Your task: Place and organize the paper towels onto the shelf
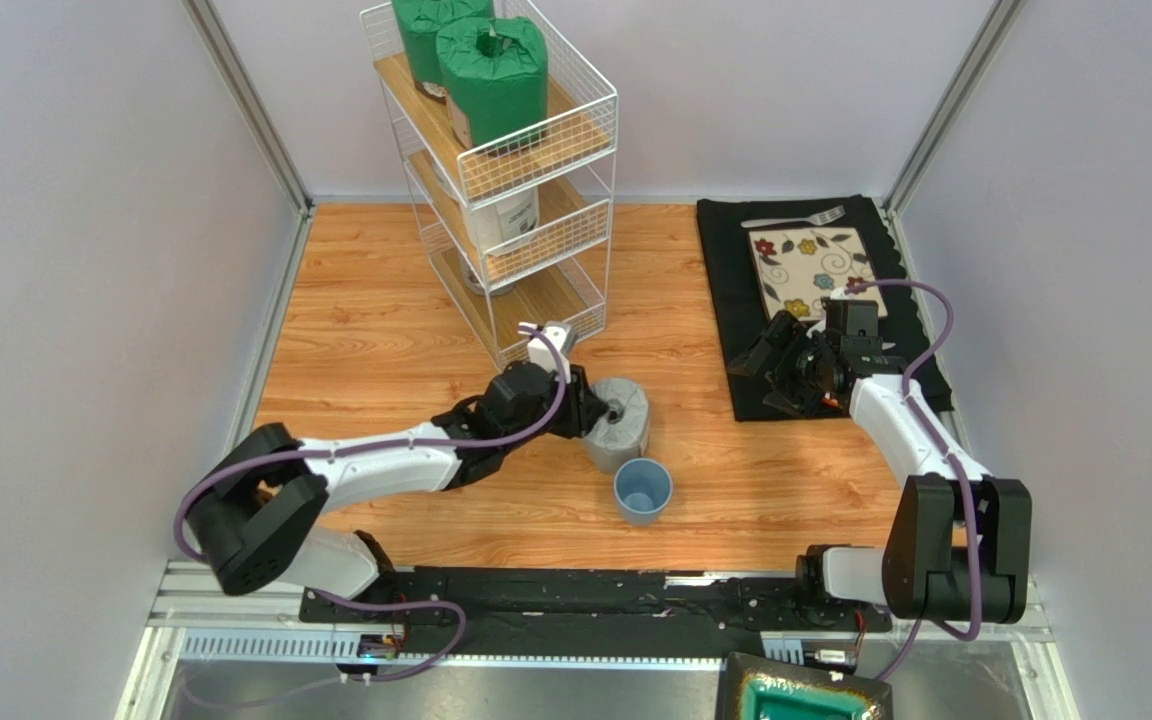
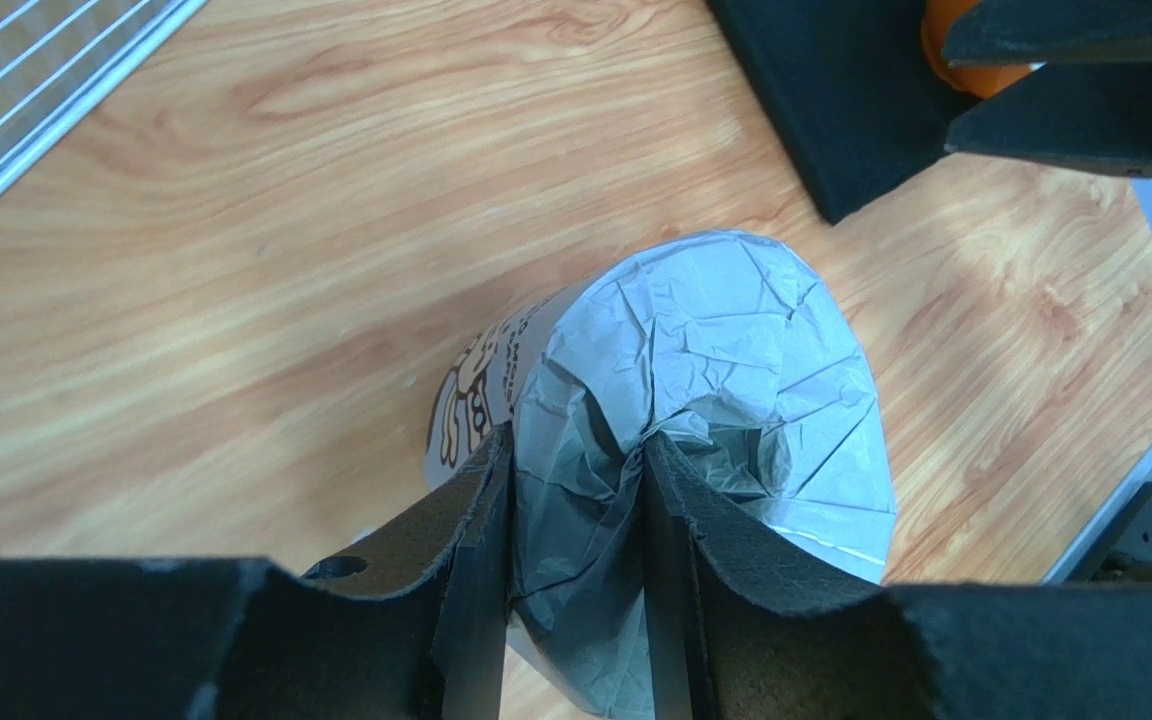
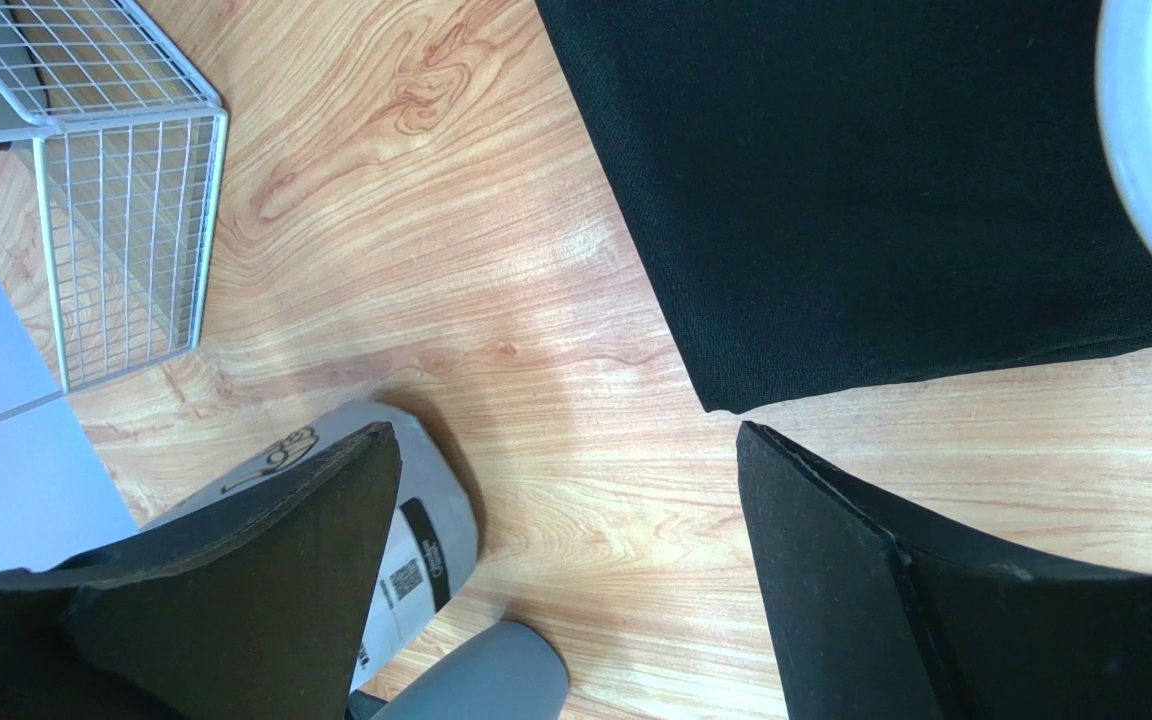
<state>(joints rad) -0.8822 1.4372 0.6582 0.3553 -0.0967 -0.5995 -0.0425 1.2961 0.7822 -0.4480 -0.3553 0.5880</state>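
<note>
Two green rolls [image 1: 492, 83] sit on the shelf's [image 1: 585, 143] top tier, one white roll [image 1: 510, 210] shows on the middle tier, and one grey roll [image 2: 717, 345] stands on the counter [image 1: 372, 330] beside one blue cup [image 1: 642, 489]. Here the left tool [image 2: 575, 465] is pinched tight on that grey roll's gathered wrap, while the right tool [image 3: 567, 435] gapes wide, holding nothing.

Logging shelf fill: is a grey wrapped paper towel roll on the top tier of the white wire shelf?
No: the top wooden tier of the white wire shelf holds two green wrapped rolls, nothing grey.
</note>
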